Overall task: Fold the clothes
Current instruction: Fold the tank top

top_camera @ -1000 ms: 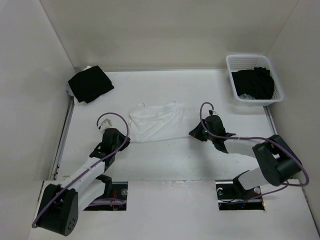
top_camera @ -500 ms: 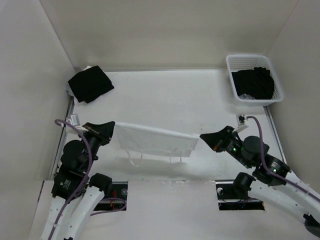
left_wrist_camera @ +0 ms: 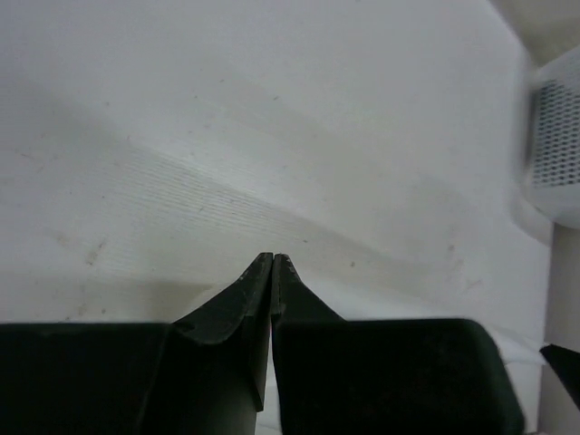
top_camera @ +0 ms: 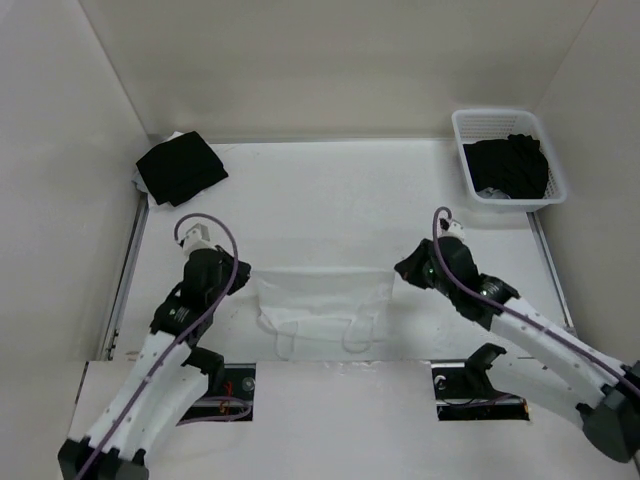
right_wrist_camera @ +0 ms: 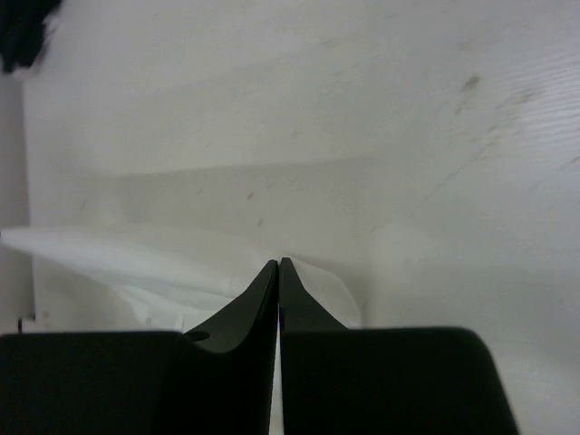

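Observation:
The clothes (top_camera: pixel 320 295), a thin white sleeveless top, hang in the air between both grippers in the top view. The straight hem edge is on the far side and the narrow straps trail toward the near edge. My left gripper (top_camera: pixel 243 278) is at the hem's left corner and my right gripper (top_camera: pixel 400 268) at its right corner. In the left wrist view the left gripper (left_wrist_camera: pixel 273 256) is shut, with white fabric (left_wrist_camera: pixel 181 217) stretching away from its tips. In the right wrist view the right gripper (right_wrist_camera: pixel 278 261) is shut, with white fabric (right_wrist_camera: pixel 136 258) gathered at its tips.
A folded black garment (top_camera: pixel 180 167) lies at the back left corner. A white plastic basket (top_camera: pixel 460 125) holding black garments (top_camera: pixel 510 165) stands at the back right; it also shows blurred as a basket (left_wrist_camera: pixel 553 136) in the left wrist view. White walls enclose the table.
Half a second ago the top hung stretched in the air between both raised grippers. Both grippers have come down and the top now hangs lower between them, straps toward the near edge.

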You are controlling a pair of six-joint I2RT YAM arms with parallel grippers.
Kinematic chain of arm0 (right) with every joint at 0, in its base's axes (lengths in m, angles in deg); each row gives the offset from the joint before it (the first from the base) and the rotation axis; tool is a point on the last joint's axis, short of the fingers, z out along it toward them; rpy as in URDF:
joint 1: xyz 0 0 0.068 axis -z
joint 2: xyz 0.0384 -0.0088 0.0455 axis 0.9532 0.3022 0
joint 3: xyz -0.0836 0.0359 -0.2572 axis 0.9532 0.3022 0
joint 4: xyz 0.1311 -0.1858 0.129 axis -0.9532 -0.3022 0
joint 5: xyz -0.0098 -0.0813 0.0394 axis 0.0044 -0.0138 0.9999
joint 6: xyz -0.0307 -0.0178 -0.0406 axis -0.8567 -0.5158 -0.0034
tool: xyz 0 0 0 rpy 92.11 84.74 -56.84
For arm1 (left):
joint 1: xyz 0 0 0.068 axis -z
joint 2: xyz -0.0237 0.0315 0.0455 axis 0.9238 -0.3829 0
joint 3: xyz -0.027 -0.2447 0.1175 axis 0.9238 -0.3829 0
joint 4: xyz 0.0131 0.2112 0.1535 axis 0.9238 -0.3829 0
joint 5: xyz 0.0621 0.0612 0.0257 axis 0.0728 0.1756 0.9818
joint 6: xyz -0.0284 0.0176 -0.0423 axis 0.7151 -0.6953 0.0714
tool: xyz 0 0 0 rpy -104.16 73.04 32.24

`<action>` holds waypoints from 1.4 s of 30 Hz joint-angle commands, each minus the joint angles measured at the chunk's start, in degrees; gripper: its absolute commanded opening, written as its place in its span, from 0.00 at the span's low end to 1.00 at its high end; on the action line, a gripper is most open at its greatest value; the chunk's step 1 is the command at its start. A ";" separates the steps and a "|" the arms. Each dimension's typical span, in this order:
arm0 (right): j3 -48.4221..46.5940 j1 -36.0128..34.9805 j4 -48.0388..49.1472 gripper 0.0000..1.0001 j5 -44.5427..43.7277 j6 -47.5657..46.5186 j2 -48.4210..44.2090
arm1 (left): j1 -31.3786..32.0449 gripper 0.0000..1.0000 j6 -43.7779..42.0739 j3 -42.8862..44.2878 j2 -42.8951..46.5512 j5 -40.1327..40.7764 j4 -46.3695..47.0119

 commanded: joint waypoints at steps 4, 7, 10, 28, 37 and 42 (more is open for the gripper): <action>-2.60 18.63 24.32 0.04 18.95 -6.00 18.84 | -4.32 0.02 -0.39 0.77 -23.10 -0.92 28.95; -8.39 22.32 26.79 0.04 21.33 -7.32 29.03 | -5.81 0.02 0.30 4.46 -33.64 -1.89 36.25; -13.32 24.96 27.85 0.04 22.83 -7.68 36.34 | -7.13 0.02 1.53 7.37 -40.33 -2.68 40.38; 7.48 19.61 30.31 0.05 17.48 -4.43 20.64 | -3.36 0.04 1.63 -11.86 -19.11 -5.41 36.54; 16.45 12.58 24.87 0.06 12.29 1.98 12.98 | -1.95 0.05 3.47 -20.65 -5.03 -6.03 25.81; 17.43 9.77 22.14 0.11 11.93 3.40 14.47 | -1.42 0.09 5.49 -21.37 -4.58 -5.41 23.97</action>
